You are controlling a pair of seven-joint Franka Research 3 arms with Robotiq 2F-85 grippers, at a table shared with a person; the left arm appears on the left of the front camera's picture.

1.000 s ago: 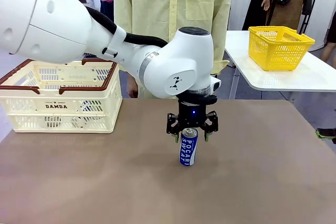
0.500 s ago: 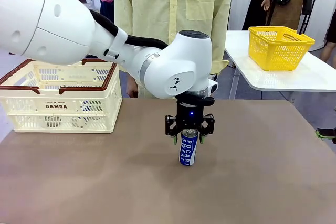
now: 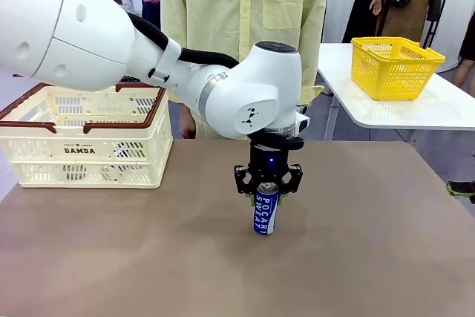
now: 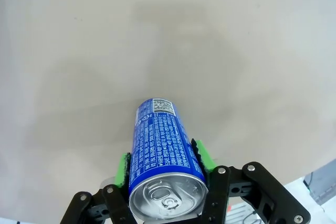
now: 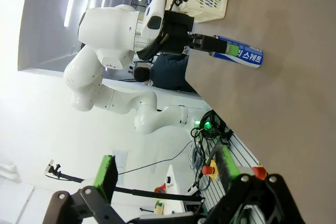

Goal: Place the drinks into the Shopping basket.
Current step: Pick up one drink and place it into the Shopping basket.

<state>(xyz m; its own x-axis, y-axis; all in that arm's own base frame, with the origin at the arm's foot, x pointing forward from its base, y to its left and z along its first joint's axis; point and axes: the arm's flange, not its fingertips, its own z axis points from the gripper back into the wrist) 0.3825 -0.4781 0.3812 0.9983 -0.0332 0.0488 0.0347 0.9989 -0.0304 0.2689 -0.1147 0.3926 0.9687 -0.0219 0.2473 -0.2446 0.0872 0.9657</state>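
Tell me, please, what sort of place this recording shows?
Probably a robot lab staged as a shop: a cream shopping basket, a yellow basket on a side table, and loose cabling nearby.

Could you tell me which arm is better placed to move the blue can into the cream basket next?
The left. Its gripper is already shut on the blue can, standing upright mid-table, and the cream basket sits on its side. The right gripper is open, away from the can.

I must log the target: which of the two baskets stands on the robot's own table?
The cream-white basket with brown rim, marked DAMDA; the yellow basket sits on a separate white table.
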